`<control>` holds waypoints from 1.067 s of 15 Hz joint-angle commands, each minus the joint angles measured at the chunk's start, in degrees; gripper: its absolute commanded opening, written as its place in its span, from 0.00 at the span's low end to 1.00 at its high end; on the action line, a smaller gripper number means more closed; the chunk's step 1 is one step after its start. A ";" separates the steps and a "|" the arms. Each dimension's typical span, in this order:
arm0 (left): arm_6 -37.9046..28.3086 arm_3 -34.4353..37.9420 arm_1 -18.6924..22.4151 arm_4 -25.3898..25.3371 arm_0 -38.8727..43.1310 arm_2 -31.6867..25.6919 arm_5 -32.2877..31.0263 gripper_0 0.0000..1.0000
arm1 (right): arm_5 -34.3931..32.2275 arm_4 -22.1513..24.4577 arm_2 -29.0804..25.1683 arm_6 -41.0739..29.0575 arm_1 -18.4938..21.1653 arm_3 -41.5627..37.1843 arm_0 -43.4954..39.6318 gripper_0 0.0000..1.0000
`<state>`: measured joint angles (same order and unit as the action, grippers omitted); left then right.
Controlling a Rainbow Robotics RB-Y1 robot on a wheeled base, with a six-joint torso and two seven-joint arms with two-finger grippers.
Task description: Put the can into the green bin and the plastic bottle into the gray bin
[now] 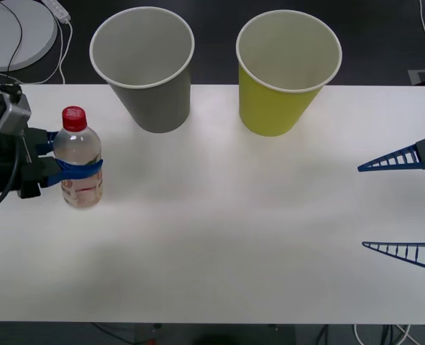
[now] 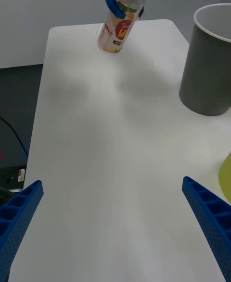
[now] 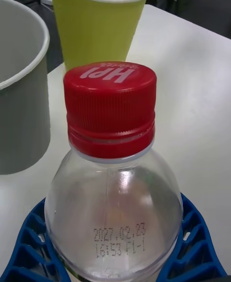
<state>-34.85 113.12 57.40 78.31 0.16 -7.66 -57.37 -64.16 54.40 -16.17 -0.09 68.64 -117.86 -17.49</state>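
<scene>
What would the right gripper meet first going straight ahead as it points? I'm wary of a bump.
Probably the plastic bottle held by the left gripper; open table lies before the right gripper until then. The gray bin looks off to the side.

- This looks like a lab or test room, not a home.
- A plain white table [image 1: 212, 237] stands on a dark floor [image 1: 385, 43].
- White cables [image 1: 62, 43] run across the floor behind the table.
- A round white base [image 1: 14, 29] sits on the floor at the back.
- A bare gray wall [image 2: 43, 2] stands past the table.
</scene>
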 commanded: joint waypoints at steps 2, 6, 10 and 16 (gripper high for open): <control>-5.50 0.00 1.22 4.22 0.02 -3.59 -0.46 0.00 | 0.00 0.00 0.00 0.00 0.00 0.00 0.00 1.00; -10.33 0.08 1.48 9.32 0.02 -6.93 -0.46 0.00 | 0.00 0.00 0.00 0.00 0.00 0.00 0.00 1.00; -15.25 0.08 1.75 12.57 -0.95 -8.42 -0.73 0.00 | 0.00 0.00 0.00 0.00 0.00 0.00 0.00 1.00; -24.22 -0.18 3.77 18.81 -9.48 -11.76 -15.14 0.00 | 0.00 0.00 0.00 0.00 0.00 0.00 0.00 1.00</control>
<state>-58.11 113.13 60.88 96.81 -8.33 -19.13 -71.18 -64.16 54.40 -16.17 -0.09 68.64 -117.86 -17.49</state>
